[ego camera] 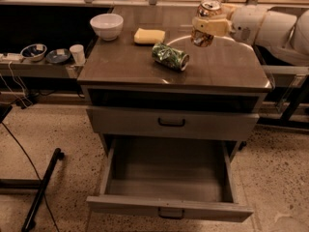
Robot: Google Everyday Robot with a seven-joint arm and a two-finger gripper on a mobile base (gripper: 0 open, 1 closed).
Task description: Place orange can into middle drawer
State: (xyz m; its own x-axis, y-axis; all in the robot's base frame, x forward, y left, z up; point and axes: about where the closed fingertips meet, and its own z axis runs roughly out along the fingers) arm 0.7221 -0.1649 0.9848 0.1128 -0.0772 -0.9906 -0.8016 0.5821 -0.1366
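My gripper (206, 26) is shut on the orange can (209, 8) and holds it upright in the air above the back right part of the cabinet top (125, 64). The can's silver rim shows above the pale fingers (215, 25) and its brown base below them. The white arm reaches in from the right edge. The middle drawer (169, 175) is pulled open low at the front, with a bare grey floor and nothing in it. Its dark handle (171, 214) is on its front panel. The can is high above the drawer and behind it.
A green leaf-patterned can (170, 56) lies on its side mid-top. A yellow sponge (149, 35) and a white bowl (106, 25) sit behind it. The drawer above (171, 123) is shut. A side shelf holds small bowls (34, 51) and a cup (77, 53). A black stand leg (41, 190) lies on the floor.
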